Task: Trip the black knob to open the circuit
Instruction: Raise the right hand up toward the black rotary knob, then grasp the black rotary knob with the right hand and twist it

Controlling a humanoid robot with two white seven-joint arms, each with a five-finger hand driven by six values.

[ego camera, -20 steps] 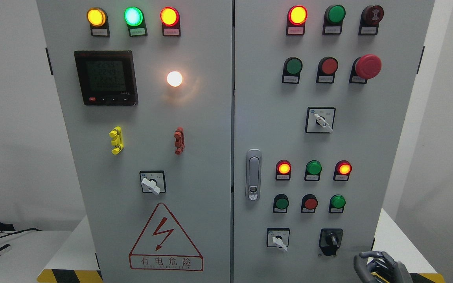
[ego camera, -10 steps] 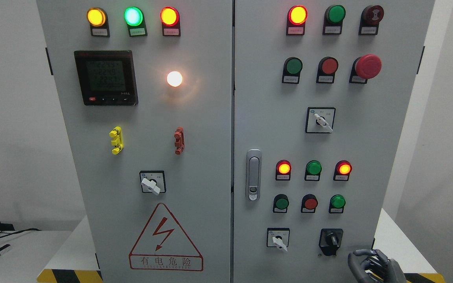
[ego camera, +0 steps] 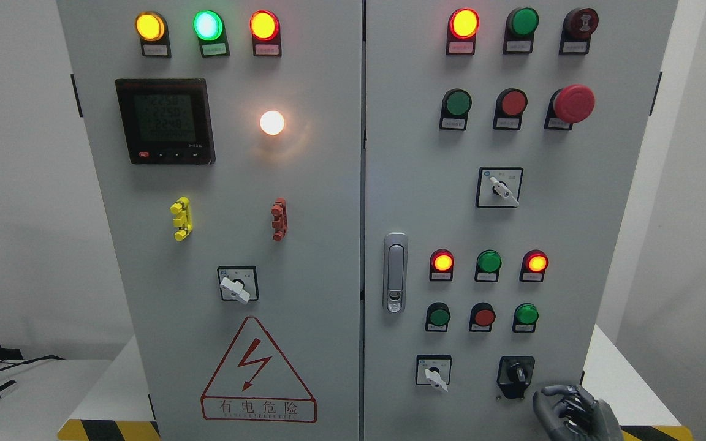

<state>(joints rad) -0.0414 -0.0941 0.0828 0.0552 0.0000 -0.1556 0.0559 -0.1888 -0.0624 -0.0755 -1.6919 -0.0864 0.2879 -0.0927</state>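
The black knob (ego camera: 516, 373) sits low on the right door of the grey cabinet (ego camera: 561, 245), on a black square plate, its handle pointing roughly upward. My right hand (ego camera: 564, 409) rises from the bottom edge just below and to the right of the knob. Its grey fingers (ego camera: 550, 392) are loosely curled, hold nothing and stay apart from the knob. My left arm does not show.
Left of the knob is a white selector switch (ego camera: 433, 372); above it a row of small push buttons (ego camera: 483, 316) and lit lamps (ego camera: 488, 262). A door latch (ego camera: 394, 272) stands at mid-height. White table edges with hazard striping (ego camera: 108, 429) flank the cabinet.
My right hand has moved up and to the left, closing in on the black knob. The knob's handle has not turned.
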